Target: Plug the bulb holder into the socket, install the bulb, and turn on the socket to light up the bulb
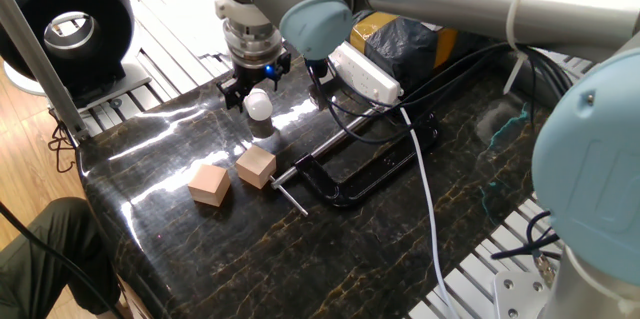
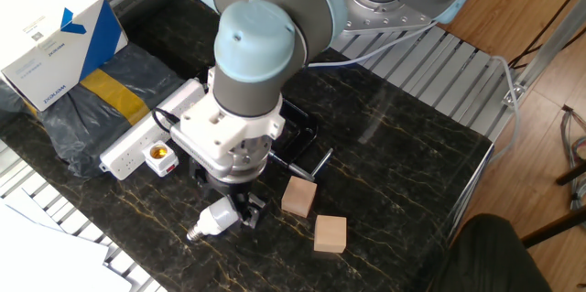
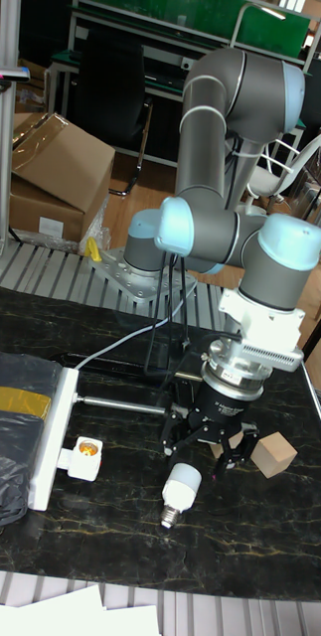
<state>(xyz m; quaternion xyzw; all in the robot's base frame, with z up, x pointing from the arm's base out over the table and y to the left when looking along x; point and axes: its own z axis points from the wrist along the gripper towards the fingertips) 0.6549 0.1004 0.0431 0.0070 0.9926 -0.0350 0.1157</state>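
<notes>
Tall fixed view: bulb point(image 3: 181, 490) lying flat (base forward-left).

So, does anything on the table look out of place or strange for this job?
Nothing looks damaged or spilled. The bulb lies on its side under the end effector, and the bulb holder sits in the socket. Two wooden cubes and a black clamp seem unrelated to the job.

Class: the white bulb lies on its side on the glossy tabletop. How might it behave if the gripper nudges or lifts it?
The bulb has a rounded globe, so a nudge would probably roll it in an arc. The tabletop looks glossy, so it may also slide. It looks small and likely light; the gripper should squeeze gently.
</notes>
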